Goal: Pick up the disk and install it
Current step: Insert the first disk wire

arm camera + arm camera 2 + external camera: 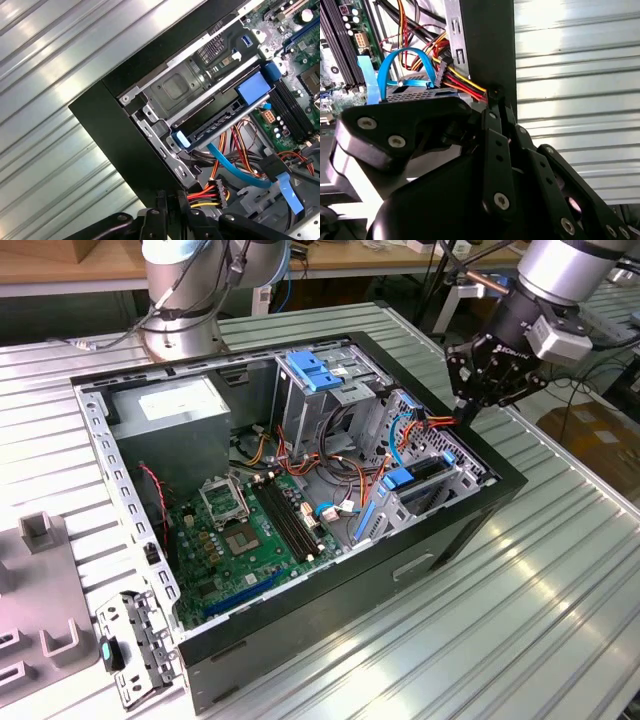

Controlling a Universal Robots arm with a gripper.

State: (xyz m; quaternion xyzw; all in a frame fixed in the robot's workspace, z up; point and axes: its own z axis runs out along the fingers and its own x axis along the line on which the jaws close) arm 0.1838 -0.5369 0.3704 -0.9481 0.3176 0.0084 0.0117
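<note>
The disk (pixel 418 478) lies in the drive cage at the open computer case's corner on the exterior view's right, a dark slab edged with blue rails. In the first wrist view the disk (pixel 220 125) shows edge-on between metal cage walls. My gripper (pixel 466 412) hangs over the case's black rim just past that cage, fingers nearly closed, with nothing visible between them. In both wrist views the fingertips (pixel 496 102) (pixel 170 197) sit right beside a red, yellow and black wire bundle (pixel 462 82) and its plug (pixel 215 192).
Inside the case (pixel 300 640) are a motherboard (pixel 250 530), a grey box with a white sticker (pixel 175 410), an upper cage with a blue latch plate (pixel 315 370) and blue cables (pixel 400 65). A loose bracket (pixel 135 645) and grey fixtures (pixel 40 590) lie on the ribbed table (pixel 560 570).
</note>
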